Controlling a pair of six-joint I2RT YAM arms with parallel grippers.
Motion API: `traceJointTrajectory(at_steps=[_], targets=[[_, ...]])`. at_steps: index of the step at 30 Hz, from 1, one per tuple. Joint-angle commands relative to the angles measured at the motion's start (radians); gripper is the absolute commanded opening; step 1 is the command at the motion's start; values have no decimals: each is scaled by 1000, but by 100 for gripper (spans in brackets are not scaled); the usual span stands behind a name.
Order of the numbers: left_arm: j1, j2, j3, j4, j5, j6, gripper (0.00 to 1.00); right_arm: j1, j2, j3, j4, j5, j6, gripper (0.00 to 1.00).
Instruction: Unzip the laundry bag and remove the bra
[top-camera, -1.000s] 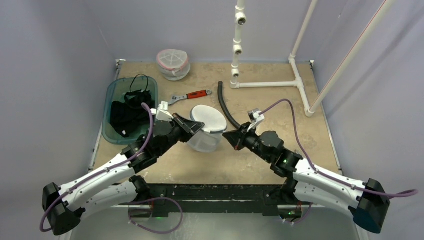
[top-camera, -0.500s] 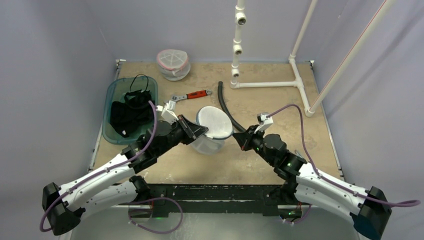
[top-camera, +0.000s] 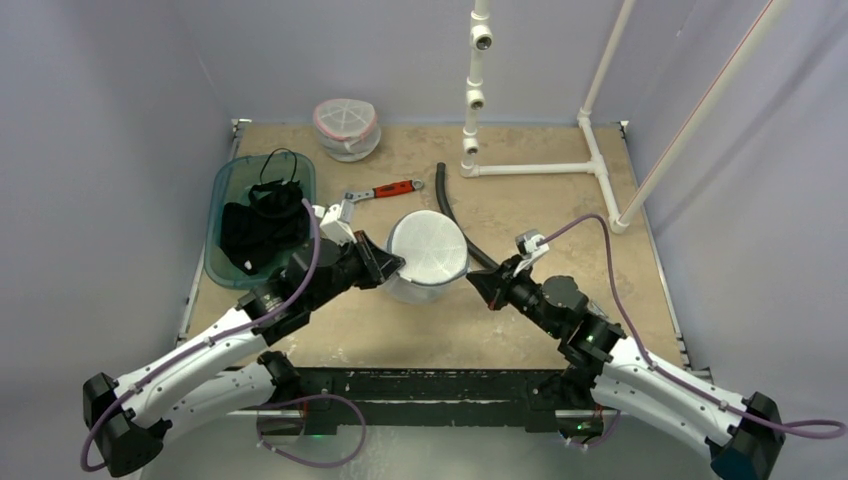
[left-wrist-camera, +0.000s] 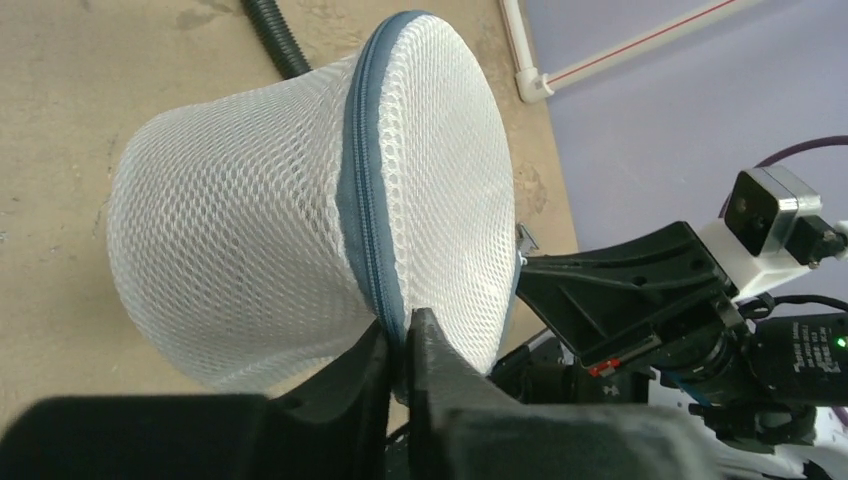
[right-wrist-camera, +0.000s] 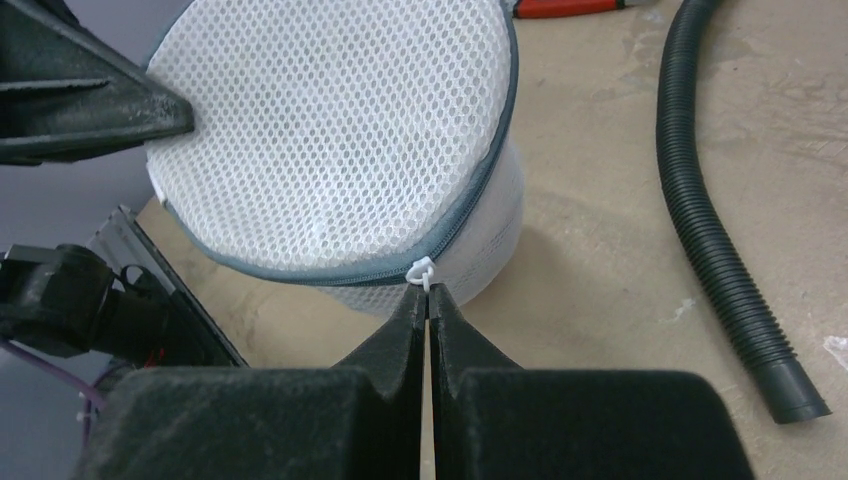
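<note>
The laundry bag (top-camera: 425, 258) is a white mesh drum with a grey-blue zipper round its lid, tipped on the table with the lid facing up toward the right arm. My left gripper (top-camera: 395, 267) is shut on the zipper seam (left-wrist-camera: 362, 200) at the bag's left rim; the pinch (left-wrist-camera: 405, 332) shows in the left wrist view. My right gripper (top-camera: 476, 282) is shut on the small white zipper pull (right-wrist-camera: 422, 271) at the lid's near edge, fingertips (right-wrist-camera: 412, 300) tight together. The zipper looks closed where it shows. The bra is hidden.
A teal bin (top-camera: 228, 178) holding dark garments stands at the left. A second mesh bag (top-camera: 346, 128) sits at the back. A red-handled wrench (top-camera: 385, 190) and a black corrugated hose (top-camera: 450, 215) lie behind the bag. A white pipe frame (top-camera: 540, 168) stands at the back right.
The bag has tipped so its lid faces more upward. The right gripper has drawn back toward the near right with the pull. The left gripper shifted slightly toward the near side.
</note>
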Motion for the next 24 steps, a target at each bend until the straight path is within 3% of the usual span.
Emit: traceJointTrajectory(at_steps=[1, 2, 5, 8, 15, 20, 24], targets=[[24, -4, -31, -2, -48, 4, 15, -5, -11, -34, 22, -44, -19, 0], [25, -4, -46, 1, -54, -10, 24, -5, -8, -41, 34, -55, -12, 0], [25, -11, -84, 2, -72, -50, 62, -3, 11, -69, 78, -95, 12, 0], [25, -41, -90, -25, -92, -76, 79, 6, 30, -87, 108, -108, 31, 0], [1, -127, -142, 37, -16, -223, 80, 17, 50, -108, 151, -86, 61, 0], [-139, -82, -185, 127, -66, -391, 79, 20, 65, -110, 157, -41, 65, 0], [-314, 2, -146, 147, -239, -472, 79, 20, 69, -107, 155, -21, 64, 0]])
